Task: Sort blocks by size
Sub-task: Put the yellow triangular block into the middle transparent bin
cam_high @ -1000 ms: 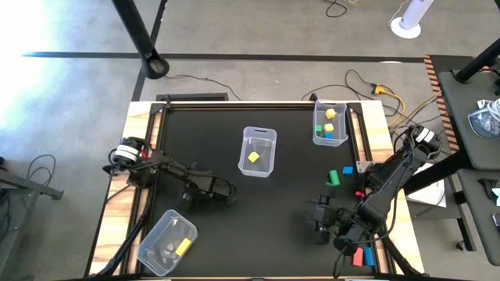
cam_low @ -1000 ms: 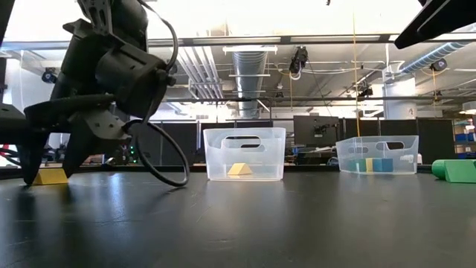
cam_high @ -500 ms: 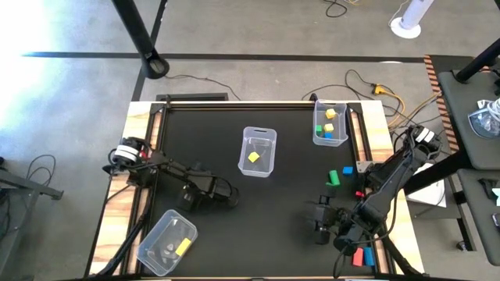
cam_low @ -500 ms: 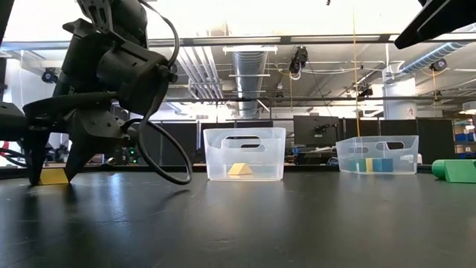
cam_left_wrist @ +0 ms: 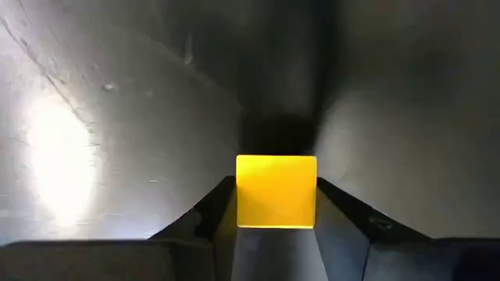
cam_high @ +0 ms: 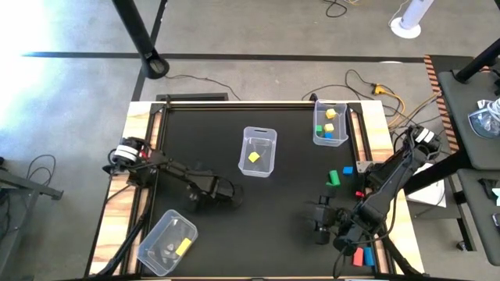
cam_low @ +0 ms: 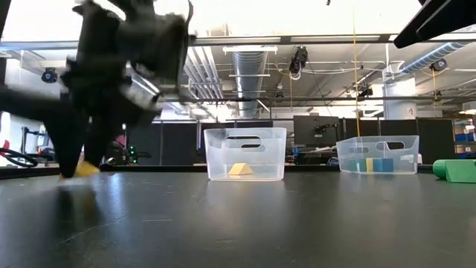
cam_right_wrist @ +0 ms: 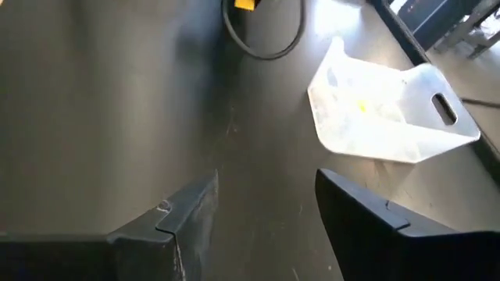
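The left gripper grasps a yellow block near the tabletop's left edge; motion blurs it in the low view. The right gripper, fingers apart, waits near the right edge.

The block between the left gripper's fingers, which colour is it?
Yellow block; the left wrist view shows it best.
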Available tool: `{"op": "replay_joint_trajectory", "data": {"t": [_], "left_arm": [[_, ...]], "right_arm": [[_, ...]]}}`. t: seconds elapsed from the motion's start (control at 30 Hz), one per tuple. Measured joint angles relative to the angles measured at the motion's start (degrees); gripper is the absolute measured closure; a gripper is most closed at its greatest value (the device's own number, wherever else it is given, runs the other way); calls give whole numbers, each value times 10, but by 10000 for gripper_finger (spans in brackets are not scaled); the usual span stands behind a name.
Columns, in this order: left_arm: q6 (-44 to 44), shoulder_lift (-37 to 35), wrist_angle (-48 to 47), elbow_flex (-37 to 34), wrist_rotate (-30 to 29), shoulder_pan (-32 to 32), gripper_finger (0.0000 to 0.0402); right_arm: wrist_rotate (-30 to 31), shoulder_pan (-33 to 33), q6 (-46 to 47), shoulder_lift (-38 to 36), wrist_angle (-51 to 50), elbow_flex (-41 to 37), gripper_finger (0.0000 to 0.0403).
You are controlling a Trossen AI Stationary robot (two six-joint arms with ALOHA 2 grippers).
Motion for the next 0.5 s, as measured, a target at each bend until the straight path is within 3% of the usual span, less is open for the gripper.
{"op": "replay_joint_trajectory", "data": {"t": [0.07,0.2,0.37,0.5], "left_arm": [[-25,-20,18,18,32,-2,284],[-59,-76,143,33,70,-8,284],[-108,-132,384,-12,98,-11,284],[-186,-129,609,-74,97,-10,284]], "right_arm": [[17,0,-11,0,9,0,197],[84,0,-39,18,50,-6,197],[140,-4,-130,88,145,-11,194],[187,-17,-252,180,293,-11,183]]}}
